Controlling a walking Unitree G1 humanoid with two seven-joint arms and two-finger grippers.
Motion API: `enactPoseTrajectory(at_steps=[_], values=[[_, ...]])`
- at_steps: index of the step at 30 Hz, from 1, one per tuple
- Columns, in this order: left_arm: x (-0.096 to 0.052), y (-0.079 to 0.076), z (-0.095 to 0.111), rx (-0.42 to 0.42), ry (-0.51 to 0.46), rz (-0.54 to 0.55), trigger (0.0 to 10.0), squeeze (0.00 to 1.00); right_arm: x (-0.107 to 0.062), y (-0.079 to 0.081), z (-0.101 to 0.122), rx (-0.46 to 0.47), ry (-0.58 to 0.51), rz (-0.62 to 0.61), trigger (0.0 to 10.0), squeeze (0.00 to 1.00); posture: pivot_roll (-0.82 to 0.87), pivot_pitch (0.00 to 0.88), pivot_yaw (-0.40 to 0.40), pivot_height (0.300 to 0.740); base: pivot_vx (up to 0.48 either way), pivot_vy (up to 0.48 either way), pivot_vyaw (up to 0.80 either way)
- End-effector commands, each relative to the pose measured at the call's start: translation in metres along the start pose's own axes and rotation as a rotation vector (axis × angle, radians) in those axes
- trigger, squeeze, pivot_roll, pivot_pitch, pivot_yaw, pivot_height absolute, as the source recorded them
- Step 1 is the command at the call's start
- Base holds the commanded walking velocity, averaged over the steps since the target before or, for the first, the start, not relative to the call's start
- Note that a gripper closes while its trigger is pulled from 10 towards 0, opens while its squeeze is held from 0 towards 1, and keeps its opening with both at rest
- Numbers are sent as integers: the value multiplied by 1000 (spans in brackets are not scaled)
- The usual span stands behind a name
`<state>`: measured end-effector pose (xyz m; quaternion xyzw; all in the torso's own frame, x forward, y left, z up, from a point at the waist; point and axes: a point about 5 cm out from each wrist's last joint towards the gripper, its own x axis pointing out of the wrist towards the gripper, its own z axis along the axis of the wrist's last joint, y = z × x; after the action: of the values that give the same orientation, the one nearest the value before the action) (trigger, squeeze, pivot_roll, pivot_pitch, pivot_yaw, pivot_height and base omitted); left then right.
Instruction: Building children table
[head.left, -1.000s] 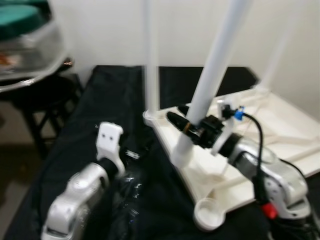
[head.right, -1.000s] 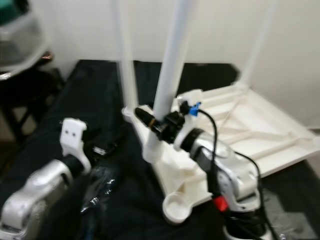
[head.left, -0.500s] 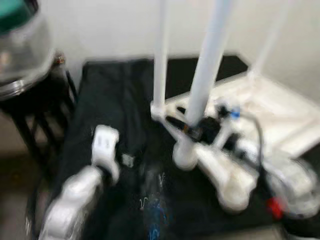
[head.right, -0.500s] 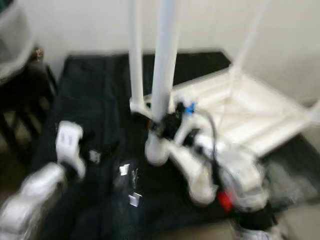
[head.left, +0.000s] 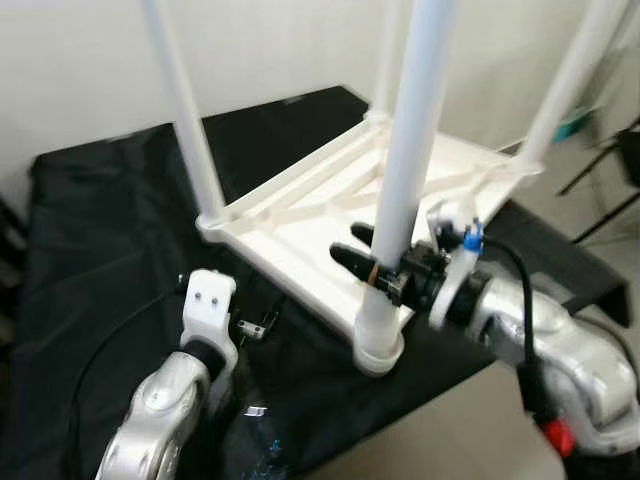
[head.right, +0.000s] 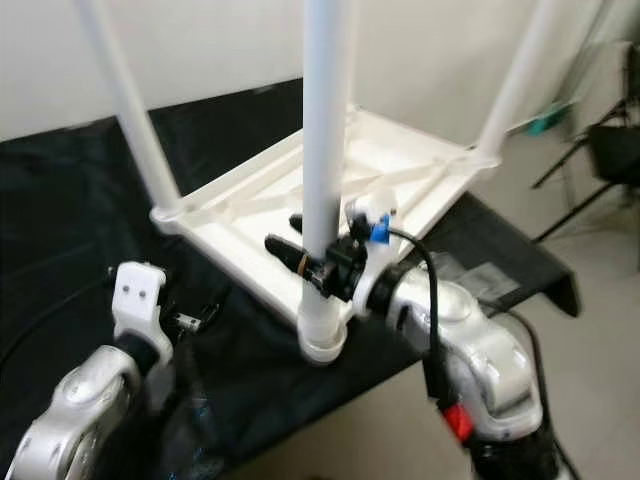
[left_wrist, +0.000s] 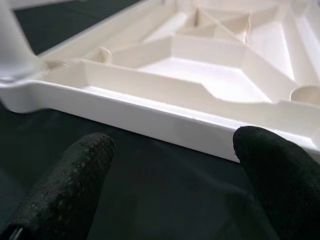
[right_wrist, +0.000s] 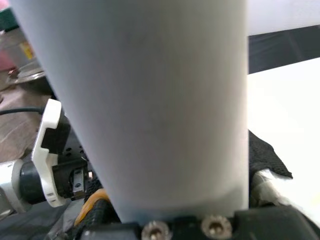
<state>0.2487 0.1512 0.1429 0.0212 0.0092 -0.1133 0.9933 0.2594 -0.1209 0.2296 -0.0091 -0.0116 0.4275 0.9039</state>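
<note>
A white children's table lies upside down on a black cloth, with white legs standing up from its corners. My right gripper is shut on the near leg low down, just above the collar at the near corner. In the right wrist view that leg stands between the fingers. My left gripper is open and low over the cloth, its fingers facing the tabletop's side rim a short way off. Its white wrist mount is left of the near corner.
The cloth-covered surface ends at a front edge just past the near corner, with bare floor beyond. A black folding chair is at the right. A cable and a clear bag of small hardware lie on the cloth by my left arm.
The whole picture has shifted, so the camera has moved. The gripped leg's foot now sits at the near corner, where an empty socket showed a second ago. The left arm stays low.
</note>
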Motion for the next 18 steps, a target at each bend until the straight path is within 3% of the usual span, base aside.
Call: enactPoseTrajectory(at_steps=[1, 5, 11, 18], values=[[-2, 2, 2, 15, -20, 19, 10000, 0, -1, 4, 3, -7, -23, 21, 10000, 0, -56, 131, -3, 740, 0, 0, -800], [-3, 3, 3, 19, -28, 25, 10000, 0, -1, 4, 4, -17, -31, 23, 10000, 0, -58, 135, 1, 740, 0, 0, -800], [-8, 10, 6, 22, -59, 40, 10000, 0, 9, 4, 22, -89, -120, 57, 10000, 0, -58, 159, 0, 740, 0, 0, 0], [-11, 12, 8, 5, -80, 46, 10000, 0, 13, 3, 30, -107, -171, 93, 10000, 0, -59, 170, 6, 740, 0, 0, 0]])
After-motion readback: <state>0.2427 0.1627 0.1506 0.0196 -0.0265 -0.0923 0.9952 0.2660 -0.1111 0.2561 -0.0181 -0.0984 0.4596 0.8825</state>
